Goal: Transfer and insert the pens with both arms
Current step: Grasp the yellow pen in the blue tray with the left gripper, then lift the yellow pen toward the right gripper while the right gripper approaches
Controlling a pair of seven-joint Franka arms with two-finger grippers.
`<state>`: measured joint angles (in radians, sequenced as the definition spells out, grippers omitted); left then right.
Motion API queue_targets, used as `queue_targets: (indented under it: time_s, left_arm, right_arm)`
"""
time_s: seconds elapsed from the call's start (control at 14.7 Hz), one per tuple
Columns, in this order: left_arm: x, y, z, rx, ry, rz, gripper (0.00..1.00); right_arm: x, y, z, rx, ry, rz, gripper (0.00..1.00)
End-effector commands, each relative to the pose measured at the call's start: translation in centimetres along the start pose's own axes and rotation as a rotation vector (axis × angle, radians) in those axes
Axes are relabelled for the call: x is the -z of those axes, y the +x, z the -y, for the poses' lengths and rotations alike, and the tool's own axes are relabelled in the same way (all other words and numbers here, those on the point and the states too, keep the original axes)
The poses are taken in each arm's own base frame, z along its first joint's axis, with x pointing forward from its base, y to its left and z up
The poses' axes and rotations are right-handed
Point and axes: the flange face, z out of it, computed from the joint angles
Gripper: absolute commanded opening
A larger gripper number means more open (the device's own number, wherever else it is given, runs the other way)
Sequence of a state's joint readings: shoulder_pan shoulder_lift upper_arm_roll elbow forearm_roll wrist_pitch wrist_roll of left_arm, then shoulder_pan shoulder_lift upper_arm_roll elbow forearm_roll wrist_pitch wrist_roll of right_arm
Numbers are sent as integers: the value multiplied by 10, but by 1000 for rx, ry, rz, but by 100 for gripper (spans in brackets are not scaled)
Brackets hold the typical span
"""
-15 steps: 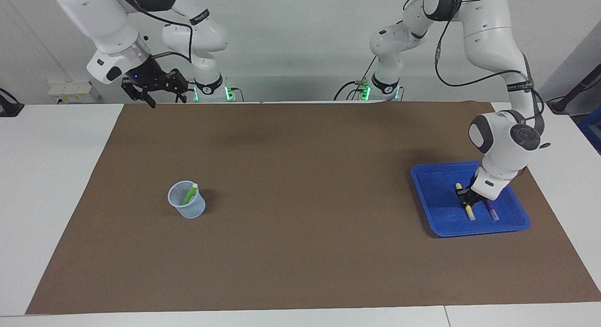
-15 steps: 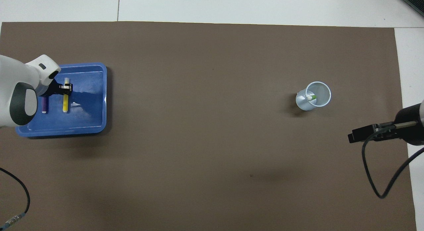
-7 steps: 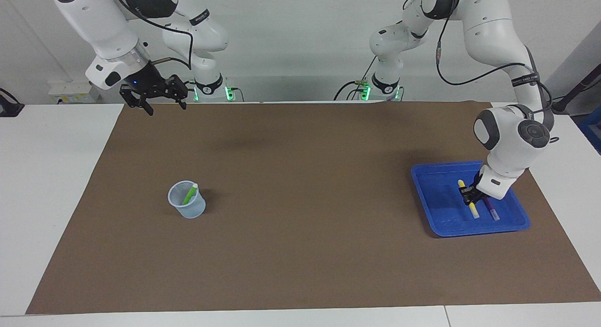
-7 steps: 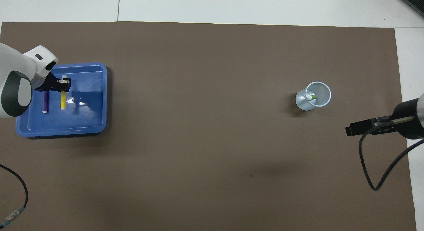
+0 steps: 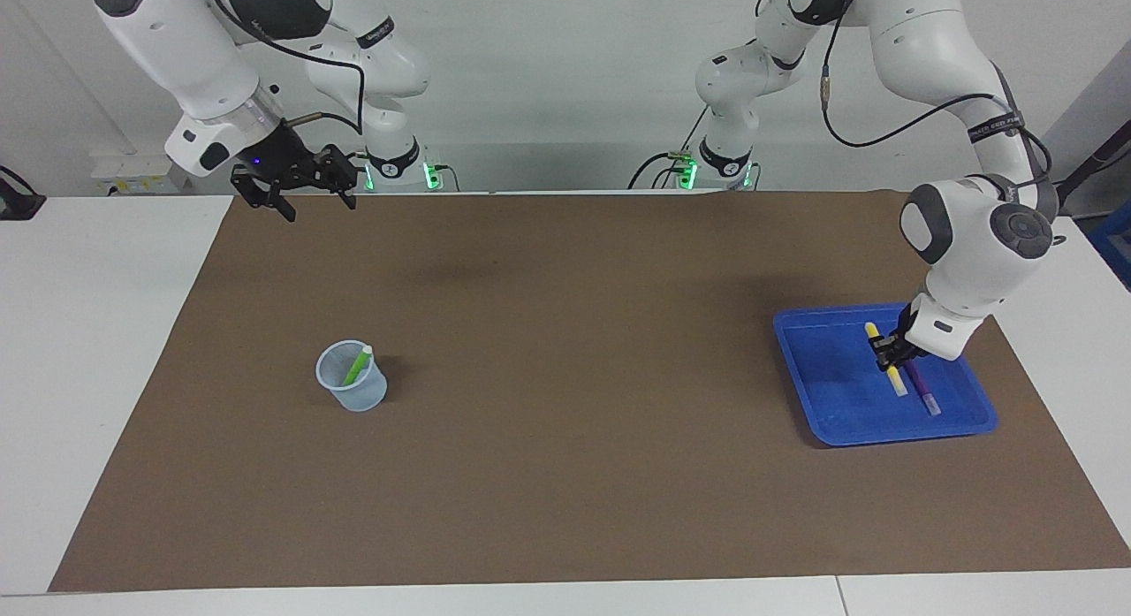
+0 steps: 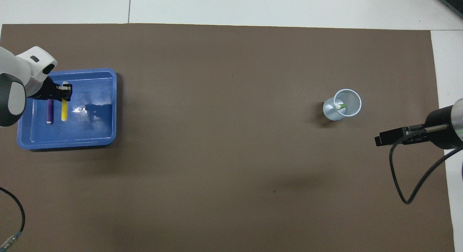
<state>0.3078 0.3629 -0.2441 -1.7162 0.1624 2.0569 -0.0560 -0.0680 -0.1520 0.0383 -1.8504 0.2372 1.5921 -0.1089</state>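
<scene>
My left gripper (image 5: 888, 357) is shut on the middle of the yellow pen (image 5: 896, 382), which hangs slanted a little above the floor of the blue tray (image 5: 831, 386). The overhead view shows the same grip, left gripper (image 6: 65, 93) on yellow pen (image 6: 64, 112). The purple pen (image 5: 925, 395) (image 6: 49, 111) lies flat in the tray beside it. The green pen (image 5: 357, 366) (image 6: 340, 106) stands leaning in a clear cup (image 5: 353, 395) (image 6: 330, 113). My right gripper (image 5: 322, 211) (image 6: 383, 139) is open and holds nothing, in the air over the mat's edge at the right arm's end.
A brown mat (image 5: 565, 333) covers most of the white table. The tray (image 6: 97, 131) sits at the left arm's end, the cup toward the right arm's end. A black cable (image 6: 401, 179) loops down from the right arm.
The left gripper has risen with the yellow pen, lifting it off the tray floor. The right gripper finished opening and shifted slightly while staying raised.
</scene>
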Motion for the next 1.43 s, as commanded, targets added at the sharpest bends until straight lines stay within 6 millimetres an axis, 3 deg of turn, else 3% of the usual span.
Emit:
queue_targets:
  time_s: [0.0,0.34,0.54,0.88,1.15,1.36]
  left_arm:
    - [14,-3,-8,21,-16,45,0]
    - [20,-14,-21,31,-9,128,0]
    - [28,-24,-42,85,-65,178,0]
    - [40,-43,-119,293,-118,281,0]
    - [60,-57,-168,488,-227,351,0]
    - [82,-77,-225,593,-238,371,0]
  right_arm:
    - [-8,7,-4,-9,116,6,100]
    - [-30,22,6,-47,251,-1,100]
    - [-41,21,17,-81,264,1,100]
    - [-50,18,16,-68,257,-27,100]
    - [-56,12,12,-46,258,-27,100]
    - [-54,15,15,-76,317,-48,100]
